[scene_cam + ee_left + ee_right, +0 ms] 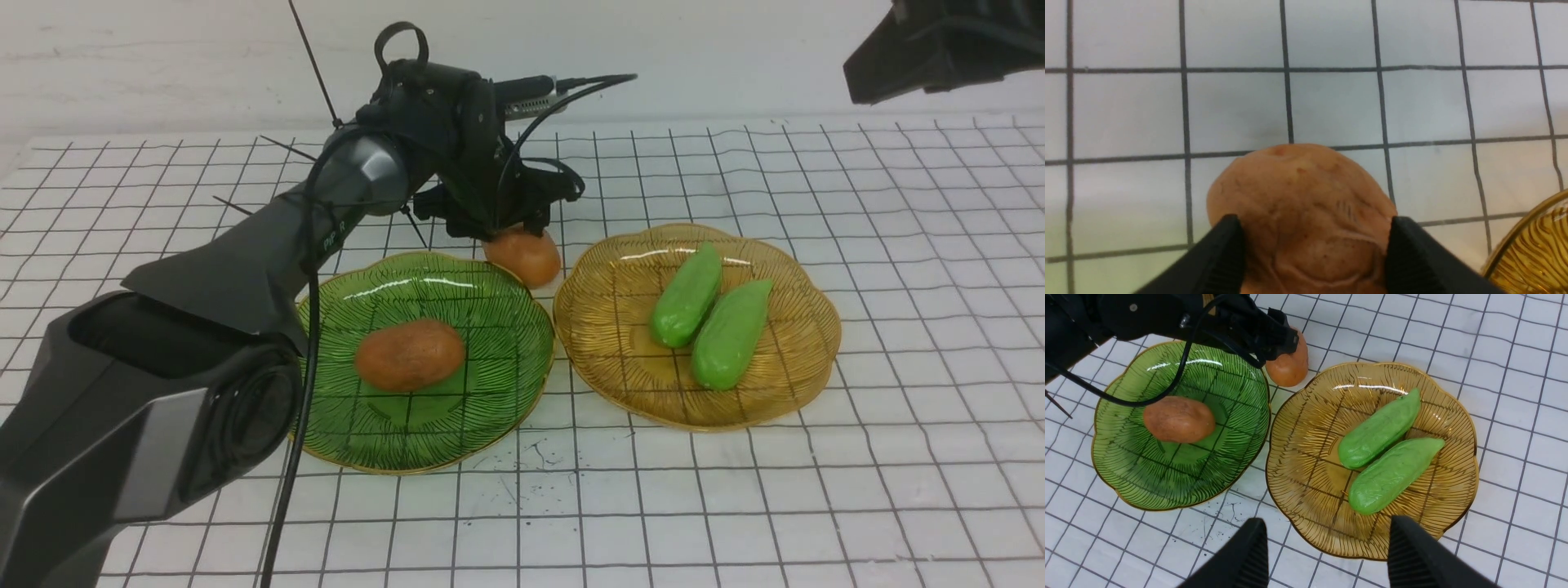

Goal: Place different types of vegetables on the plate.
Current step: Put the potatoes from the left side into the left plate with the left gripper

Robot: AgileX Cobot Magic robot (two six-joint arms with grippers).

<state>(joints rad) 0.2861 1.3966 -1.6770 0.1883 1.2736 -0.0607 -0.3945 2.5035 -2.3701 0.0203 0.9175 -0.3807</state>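
Desk: white grid-lined desk (898, 490), carrying both plates.
Green plate: green ribbed glass plate (490, 327), holding one orange-brown toy potato (410, 354).
Amber plate: amber ribbed glass plate (604, 327), holding one bright green pointed toy pod (688, 296) and a second green pod (729, 335), side by side.
Left gripper: left gripper (1314, 232) is clamped on a second orange-brown potato (525, 255), just beyond the green plate's far rim.
Right gripper: right gripper (1327, 547) has its jaws apart and empty.
Progress: three pieces plated; the gripped potato probably remains, likely for the green plate.
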